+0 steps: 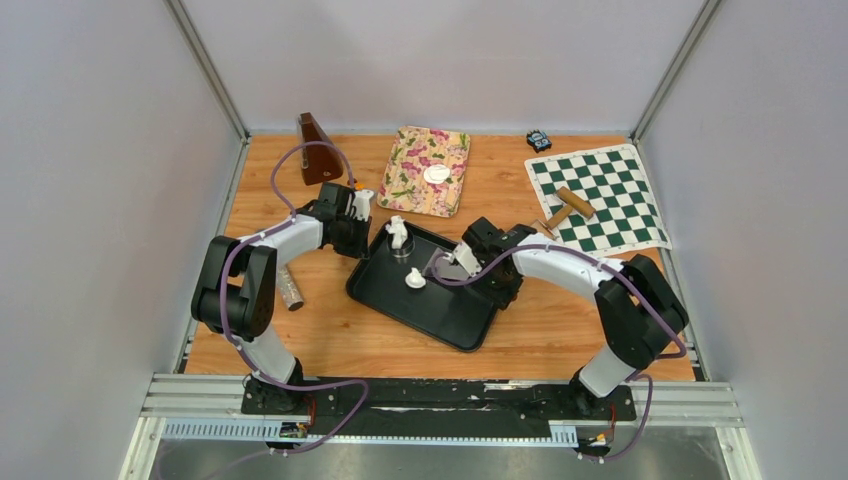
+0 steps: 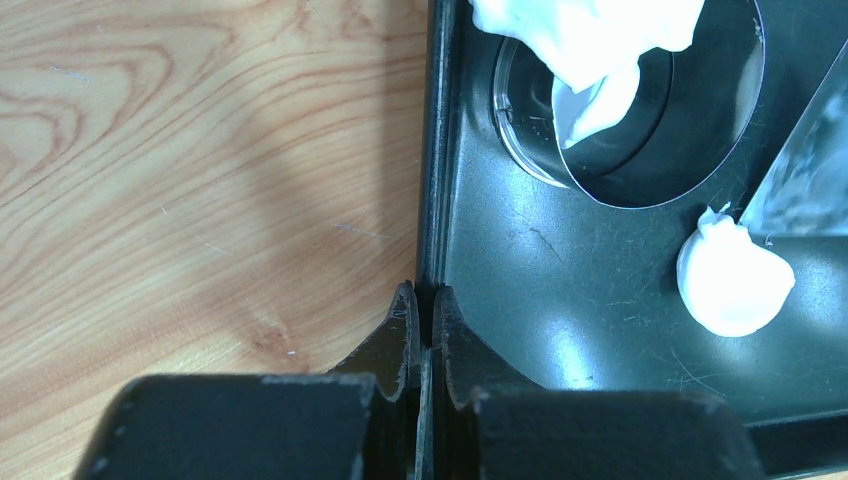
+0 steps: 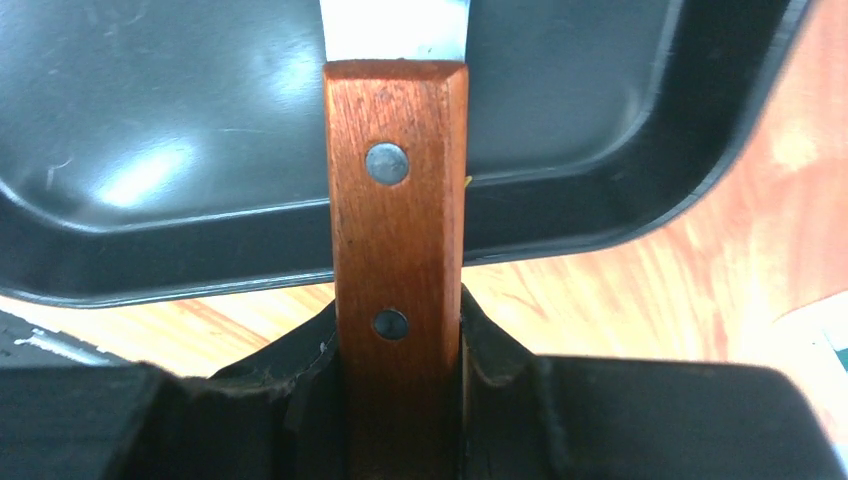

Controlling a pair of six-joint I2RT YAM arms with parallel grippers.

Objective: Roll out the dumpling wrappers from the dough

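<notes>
One round white dumpling wrapper [image 1: 436,174] lies on the floral cloth [image 1: 410,190] at the back. On the black tray [image 1: 455,318] a white dough lump [image 1: 398,233] [image 2: 590,40] drapes over the metal ring cutter [image 2: 640,150], and a smaller dough piece [image 1: 414,280] [image 2: 735,282] lies beside it. My left gripper [image 1: 357,244] [image 2: 424,312] is shut on the tray's left rim [image 2: 434,180]. My right gripper [image 1: 470,262] [image 3: 397,340] is shut on the wooden handle [image 3: 397,200] of a scraper. Its metal blade [image 3: 397,25] [image 2: 810,190] reaches over the tray towards the small piece.
A wooden rolling pin [image 1: 567,208] lies on the green chessboard mat [image 1: 610,215] at the right. A brown wedge-shaped object [image 1: 318,148] stands at the back left, a small dark object [image 1: 538,139] at the back right, and a grey cylinder [image 1: 288,288] lies by the left arm.
</notes>
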